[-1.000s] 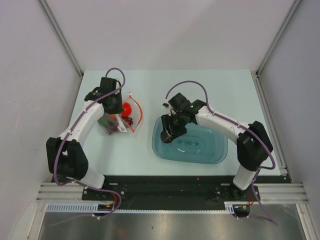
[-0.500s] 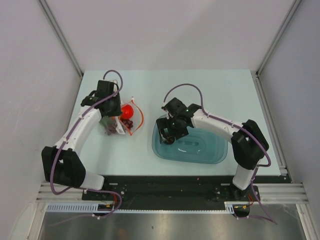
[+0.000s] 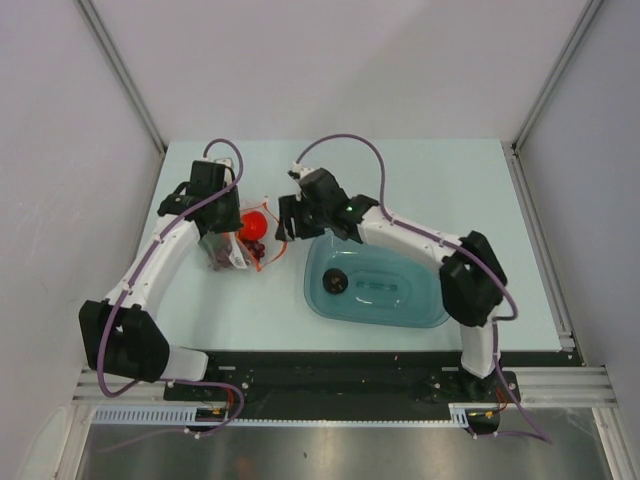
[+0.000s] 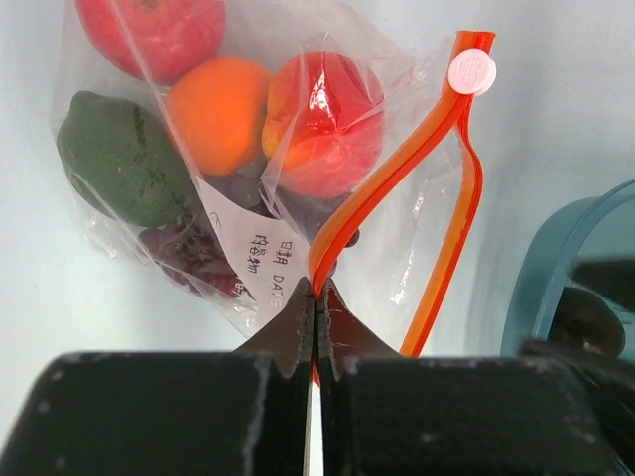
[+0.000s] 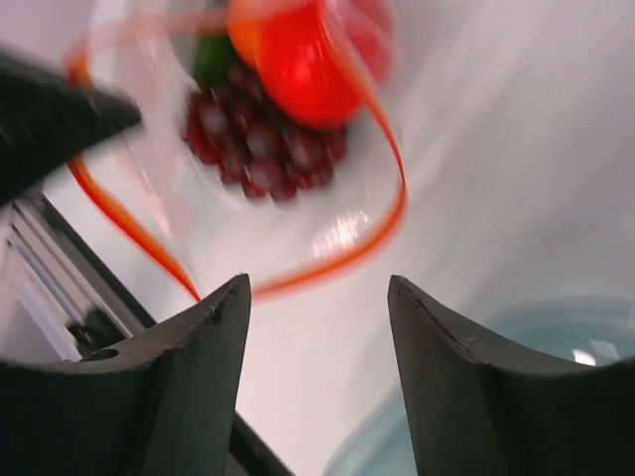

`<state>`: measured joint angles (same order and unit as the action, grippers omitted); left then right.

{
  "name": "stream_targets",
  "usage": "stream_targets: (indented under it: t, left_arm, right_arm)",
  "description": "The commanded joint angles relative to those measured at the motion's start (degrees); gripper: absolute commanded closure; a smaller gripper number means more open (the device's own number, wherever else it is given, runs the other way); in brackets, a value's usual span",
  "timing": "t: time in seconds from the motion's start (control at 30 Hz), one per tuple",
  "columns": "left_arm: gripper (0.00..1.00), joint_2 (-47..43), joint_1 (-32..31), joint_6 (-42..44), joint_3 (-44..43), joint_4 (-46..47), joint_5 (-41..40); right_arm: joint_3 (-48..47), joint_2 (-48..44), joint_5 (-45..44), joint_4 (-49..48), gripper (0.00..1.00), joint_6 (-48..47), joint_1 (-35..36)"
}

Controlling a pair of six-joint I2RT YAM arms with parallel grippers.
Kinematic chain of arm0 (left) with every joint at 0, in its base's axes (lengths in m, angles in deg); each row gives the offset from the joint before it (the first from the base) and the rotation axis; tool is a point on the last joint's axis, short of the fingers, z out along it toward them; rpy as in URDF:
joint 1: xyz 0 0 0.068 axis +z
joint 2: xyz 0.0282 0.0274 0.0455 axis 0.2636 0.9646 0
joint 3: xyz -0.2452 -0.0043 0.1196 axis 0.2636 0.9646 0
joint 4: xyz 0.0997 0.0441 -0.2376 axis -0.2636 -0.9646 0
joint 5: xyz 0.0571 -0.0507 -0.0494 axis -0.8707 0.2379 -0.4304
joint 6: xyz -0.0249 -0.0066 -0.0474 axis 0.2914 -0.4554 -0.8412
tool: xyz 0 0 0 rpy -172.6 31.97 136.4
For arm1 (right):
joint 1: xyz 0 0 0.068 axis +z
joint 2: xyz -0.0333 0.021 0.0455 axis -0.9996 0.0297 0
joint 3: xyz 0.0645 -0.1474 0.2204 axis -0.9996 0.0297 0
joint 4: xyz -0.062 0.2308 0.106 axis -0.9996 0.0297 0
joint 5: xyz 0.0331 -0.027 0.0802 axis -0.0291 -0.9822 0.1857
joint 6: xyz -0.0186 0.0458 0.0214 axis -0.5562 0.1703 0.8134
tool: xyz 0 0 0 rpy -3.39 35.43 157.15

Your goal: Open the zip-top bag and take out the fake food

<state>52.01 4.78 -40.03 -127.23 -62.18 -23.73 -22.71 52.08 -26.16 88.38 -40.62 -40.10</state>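
Observation:
The zip-top bag (image 3: 238, 243) lies at the left of the table, its orange-red zip strip (image 4: 397, 169) spread in an open loop. My left gripper (image 4: 317, 294) is shut on one side of the strip. Inside the bag are two red fruits (image 4: 322, 124), an orange (image 4: 218, 114), a green one (image 4: 124, 159) and dark-red grapes (image 4: 193, 258). My right gripper (image 5: 317, 288) is open and empty, just in front of the bag's open mouth (image 5: 327, 258), with grapes (image 5: 263, 139) and a red fruit (image 5: 298, 50) beyond. A dark fruit (image 3: 335, 283) lies in the tub.
The teal translucent tub (image 3: 400, 305) sits right of the bag, near the table's front; its rim shows in the left wrist view (image 4: 551, 268) and the right wrist view (image 5: 516, 397). White walls enclose the table.
My right gripper has left the tub and swung left to the bag's mouth, leaving the dark fruit in the tub. The left gripper still holds the strip.

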Motion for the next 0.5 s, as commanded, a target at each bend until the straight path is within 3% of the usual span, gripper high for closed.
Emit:
stream_targets:
  t: [0.0, 0.17, 0.47]
  left_arm:
    - [1.00, -1.60, 0.31, 0.75, -0.40, 1.65, 1.95]
    - [1.00, -1.59, 0.22, -0.65, -0.67, 1.83, 3.01]
    - [1.00, -3.44, 0.22, -3.12, 1.17, 2.09, 3.97]
  right_arm:
    - [-14.28, 9.80, 1.61, -1.98, 0.36, 6.14, 0.31]
    - [-22.39, 17.72, 0.30, -0.82, 0.35, 12.01, 0.84]
    - [-20.55, 21.94, 1.26, -8.64, 0.35, 21.43, 1.01]
